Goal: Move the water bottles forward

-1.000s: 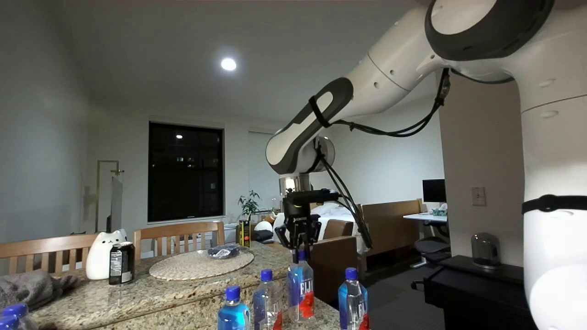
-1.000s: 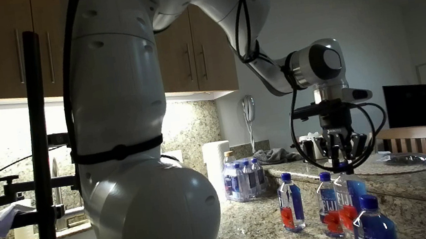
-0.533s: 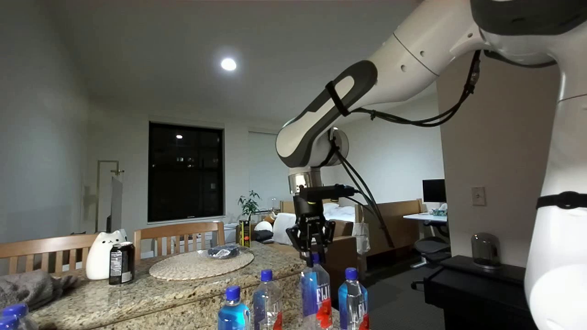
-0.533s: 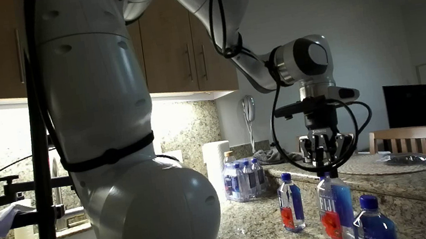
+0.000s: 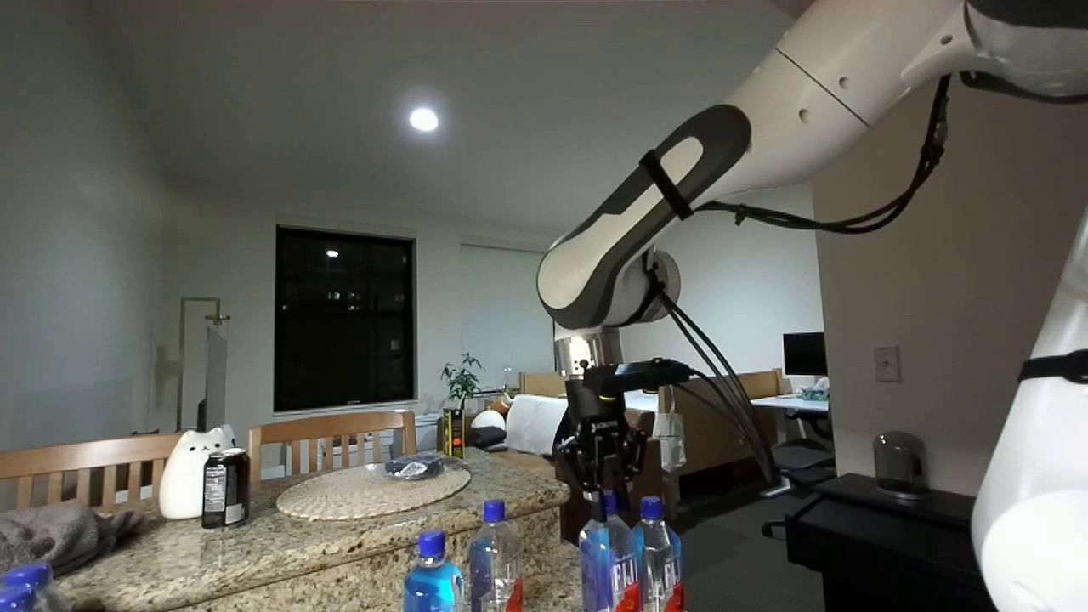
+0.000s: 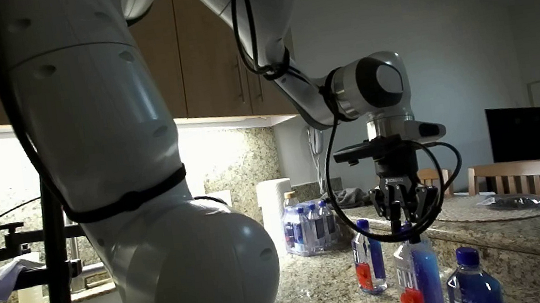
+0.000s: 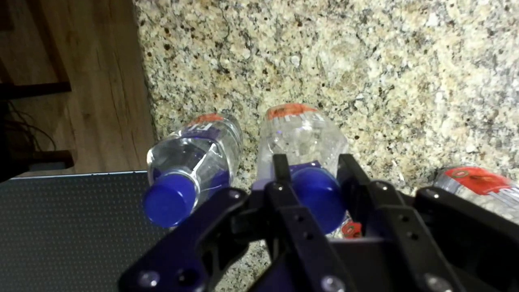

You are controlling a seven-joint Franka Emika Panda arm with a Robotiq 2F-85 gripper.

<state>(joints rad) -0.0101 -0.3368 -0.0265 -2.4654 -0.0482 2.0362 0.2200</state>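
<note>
My gripper (image 5: 611, 507) is shut on the blue cap of a water bottle (image 5: 605, 561); the bottle also shows in an exterior view (image 6: 413, 278). In the wrist view the fingers (image 7: 314, 163) flank the cap of this bottle (image 7: 300, 132). Its base is cut off in the exterior views; I cannot tell whether it touches the counter. Another bottle (image 5: 659, 561) stands close to its right; it is at left in the wrist view (image 7: 194, 162). Two more bottles (image 5: 495, 561) (image 5: 433, 586) stand to the left. Two bottles (image 6: 367, 258) (image 6: 473, 286) flank the held one in an exterior view.
The granite counter (image 7: 365, 52) ends at an edge on the wrist view's left. A raised ledge (image 6: 520, 230) runs behind the bottles with a round mat (image 5: 340, 497) and a black can (image 5: 226, 489). A bottle pack (image 6: 308, 227) stands by paper towels (image 6: 275, 213).
My gripper has moved the held bottle towards the right and slightly down in an exterior view, now close beside the rightmost bottle. The arm swung along with it. The other bottles have not moved.
</note>
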